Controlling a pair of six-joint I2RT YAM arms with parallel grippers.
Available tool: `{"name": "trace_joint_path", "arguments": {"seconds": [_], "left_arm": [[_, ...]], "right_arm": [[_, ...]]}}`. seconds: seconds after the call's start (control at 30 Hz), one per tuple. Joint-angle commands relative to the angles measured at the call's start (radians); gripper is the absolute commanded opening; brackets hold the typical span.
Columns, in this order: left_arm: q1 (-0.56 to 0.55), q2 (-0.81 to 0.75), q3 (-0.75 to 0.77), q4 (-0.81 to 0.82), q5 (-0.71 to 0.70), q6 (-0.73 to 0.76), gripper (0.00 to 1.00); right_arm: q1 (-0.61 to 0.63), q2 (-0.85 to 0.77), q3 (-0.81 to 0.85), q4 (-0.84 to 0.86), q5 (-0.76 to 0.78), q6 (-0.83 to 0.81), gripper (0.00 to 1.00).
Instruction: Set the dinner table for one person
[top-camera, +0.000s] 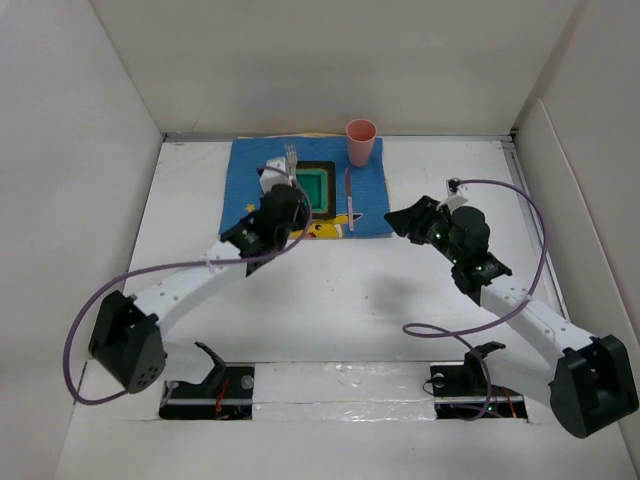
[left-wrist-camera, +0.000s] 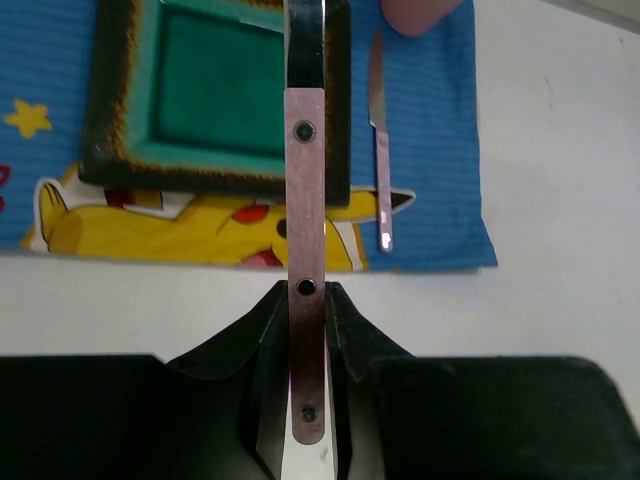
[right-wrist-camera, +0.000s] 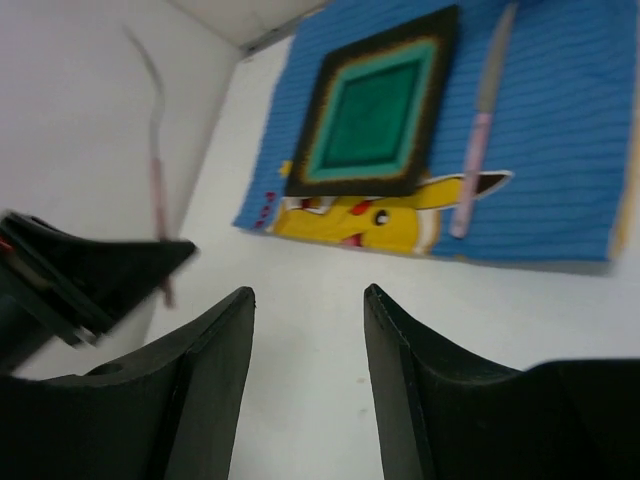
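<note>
Since the left gripper (left-wrist-camera: 307, 300) is clamped on the handle of the fork (left-wrist-camera: 305, 180), tines pointing away from it, I'd say the trick now is lining it up over the blue strip left of the plate (left-wrist-camera: 180, 172) just ahead, parallel to the knife (left-wrist-camera: 381, 150) lying off to its right, and getting low before letting go so it doesn't bounce. Cup (top-camera: 361, 141) sits further ahead-right, on the corner of the placemat (left-wrist-camera: 440, 150). Right gripper (right-wrist-camera: 308, 295) hangs with jaws apart, holding nothing, placemat ahead of it. The matte white table (top-camera: 350, 290) runs under both grippers, boxed in by plain white walls (top-camera: 330, 60).
</note>
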Motion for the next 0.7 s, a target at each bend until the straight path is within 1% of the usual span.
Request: {"name": "trace_joint_path", "arguments": {"seconds": [0.0,0.03,0.07,0.1,0.13,0.17,0.2,0.23,0.3,0.4,0.53,0.57,0.67], "left_arm": [[0.101,0.082,0.199,-0.055,0.125,0.095,0.0],[0.128,0.144,0.304,-0.102,0.139,0.116,0.0],[0.186,0.172,0.347,-0.139,0.171,0.148,0.0],[0.216,0.189,0.378,-0.185,0.188,0.165,0.0],[0.246,0.214,0.415,-0.193,0.247,0.182,0.0],[0.28,0.228,0.429,-0.2,0.284,0.228,0.0],[0.341,0.238,0.44,-0.213,0.309,0.248,0.0],[0.366,0.261,0.443,-0.205,0.367,0.271,0.0],[0.409,0.292,0.448,-0.197,0.391,0.349,0.0],[0.435,0.373,0.477,-0.223,0.42,0.412,0.0],[0.489,0.467,0.506,-0.245,0.421,0.432,0.0],[0.501,0.481,0.513,-0.247,0.453,0.437,0.0],[0.526,0.533,0.535,-0.269,0.464,0.466,0.0]], "right_arm": [[-0.041,0.029,-0.026,-0.022,0.036,-0.101,0.53],[-0.056,0.034,-0.028,-0.024,0.027,-0.109,0.52],[-0.076,0.034,-0.026,-0.031,0.007,-0.129,0.52],[-0.076,0.025,-0.02,-0.06,-0.007,-0.138,0.52],[-0.09,0.016,-0.02,-0.074,-0.004,-0.143,0.52],[-0.09,0.001,-0.023,-0.077,-0.005,-0.146,0.51],[-0.09,-0.015,-0.029,-0.079,-0.008,-0.147,0.51],[-0.09,-0.048,-0.029,-0.085,-0.002,-0.149,0.52],[-0.099,-0.075,-0.04,-0.1,0.045,-0.158,0.52],[-0.108,-0.105,-0.052,-0.099,0.056,-0.158,0.51],[-0.118,-0.099,-0.051,-0.099,0.033,-0.158,0.51],[-0.118,-0.09,-0.049,-0.1,0.019,-0.16,0.51],[-0.127,-0.073,-0.045,-0.1,0.008,-0.157,0.51]]}}
